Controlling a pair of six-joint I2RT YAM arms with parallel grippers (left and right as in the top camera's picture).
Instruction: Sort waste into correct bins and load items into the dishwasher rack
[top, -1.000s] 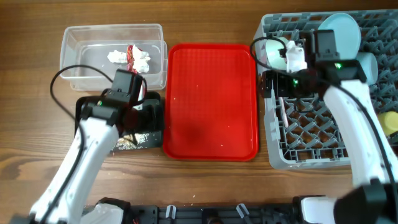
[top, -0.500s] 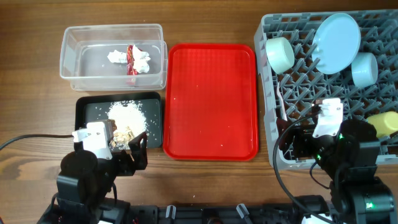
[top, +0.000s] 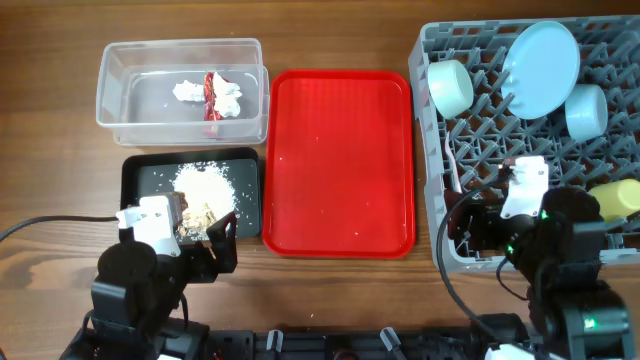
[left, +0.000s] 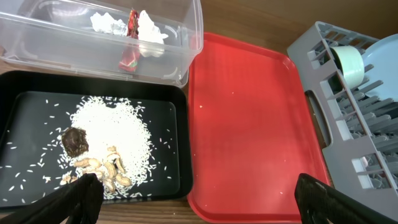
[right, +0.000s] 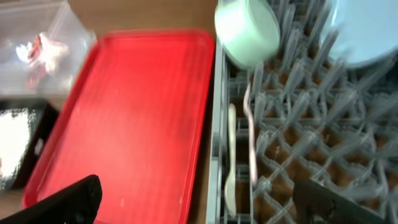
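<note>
Warm wood grain runs across the tabletop (top: 50, 150), with a soft sheen on it. The tub (left: 183, 43) is clear, glossy plastic, and light catches along its rim. Inside it, the wrapper (left: 130, 37) glints like shiny red foil, while the tissue (left: 151, 31) is soft, crumpled paper. The black tray (left: 31, 118) is smooth plastic with a faint gloss, and the food scraps (left: 109, 134) on it look dry and grainy, white with rougher brown lumps. The red tray (left: 249, 124) is finely textured, semi-gloss plastic. The rack (top: 432, 150) is dull grey moulded plastic. The plate (top: 540, 55), green bowl (top: 450, 88) and blue bowl (top: 585, 110) all look smooth and satiny, and the yellow cup (top: 622, 198) is smooth too. The white cutlery (right: 231, 155) is plain plastic, blurred here.
</note>
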